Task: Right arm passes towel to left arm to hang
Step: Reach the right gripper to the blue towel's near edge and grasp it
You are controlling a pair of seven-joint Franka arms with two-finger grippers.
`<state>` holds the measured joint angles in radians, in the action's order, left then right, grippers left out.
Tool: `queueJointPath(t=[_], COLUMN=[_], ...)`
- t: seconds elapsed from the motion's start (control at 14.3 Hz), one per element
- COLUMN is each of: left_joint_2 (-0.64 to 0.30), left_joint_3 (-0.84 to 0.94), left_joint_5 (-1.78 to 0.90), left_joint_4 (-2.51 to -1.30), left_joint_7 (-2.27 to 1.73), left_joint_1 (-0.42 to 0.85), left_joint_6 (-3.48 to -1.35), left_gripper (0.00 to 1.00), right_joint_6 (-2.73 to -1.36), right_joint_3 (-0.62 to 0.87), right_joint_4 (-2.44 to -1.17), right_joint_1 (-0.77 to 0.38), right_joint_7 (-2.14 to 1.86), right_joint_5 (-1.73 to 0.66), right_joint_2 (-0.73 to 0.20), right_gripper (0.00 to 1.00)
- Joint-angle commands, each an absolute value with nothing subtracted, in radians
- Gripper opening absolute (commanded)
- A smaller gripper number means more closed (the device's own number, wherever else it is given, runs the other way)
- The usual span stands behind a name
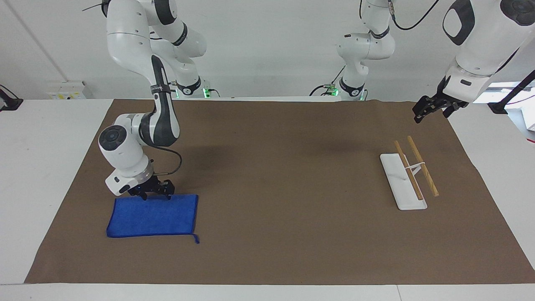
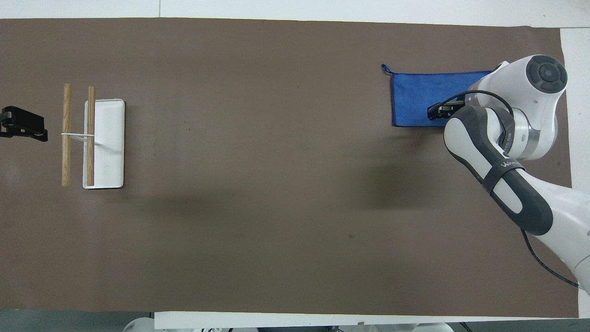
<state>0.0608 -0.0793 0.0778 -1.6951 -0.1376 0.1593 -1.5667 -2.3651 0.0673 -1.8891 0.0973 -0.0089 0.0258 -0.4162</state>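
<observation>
towel (image 1: 153, 215), flat blue fuzzy rectangle

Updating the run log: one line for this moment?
right gripper: at towel edge nearest robots | towel: flat on mat | left gripper: waiting above rack

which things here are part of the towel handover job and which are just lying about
Job: towel, flat on the mat; right tool at its robot-side edge; left tool, waiting over the mat's rack-side end; rack with two wooden bars.
Lying about: only the brown mat.
</observation>
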Motion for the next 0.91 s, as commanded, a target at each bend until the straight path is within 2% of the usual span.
queueJointPath(t=[0.0,0.14,0.21,0.28,0.49,0.56,0.63,0.84], left_joint_2=[0.063,0.064,0.064,0.063,0.049,0.048,0.046,0.045], left_joint_3=[-0.086,-0.087,-0.095,-0.101,-0.101,-0.1,-0.1,-0.087], left_joint_5=[0.064,0.061,0.022,-0.036,-0.067,-0.067,-0.066,-0.06], left_joint_4=[-1.697,-1.7,-1.7,-1.697,-1.663,-1.66,-1.66,-1.66], left_joint_7=[-0.129,-0.127,-0.129,-0.133,-0.123,-0.123,-0.123,-0.133], left_joint_1=[0.156,0.152,0.149,0.131,0.117,0.12,0.124,0.13], left_joint_6=[-1.552,-1.549,-1.551,-1.555,-1.568,-1.568,-1.568,-1.574], left_gripper=[1.0,1.0,1.0,1.0,1.0,1.0,1.0,1.0], right_joint_6=[-2.399,-2.399,-2.396,-2.396,-2.388,-2.384,-2.381,-2.315], right_joint_3=[0.075,0.075,0.075,0.075,0.077,0.077,0.077,0.077], right_joint_4=[-1.894,-1.905,-1.916,-1.93,-1.931,-1.93,-1.925,-1.875], right_joint_1=[0.107,0.113,0.114,0.114,0.114,0.114,0.115,0.109], right_joint_7=[-0.032,-0.032,-0.034,-0.035,-0.052,-0.052,-0.054,-0.054], right_joint_5=[0.011,0.009,0.009,0.009,0.009,0.009,0.011,0.011], right_joint_2=[-0.434,-0.434,-0.431,-0.428,-0.426,-0.426,-0.426,-0.428], right_gripper=[0.92,0.91,0.86,0.74,0.18,0.05,0.0,0.0])
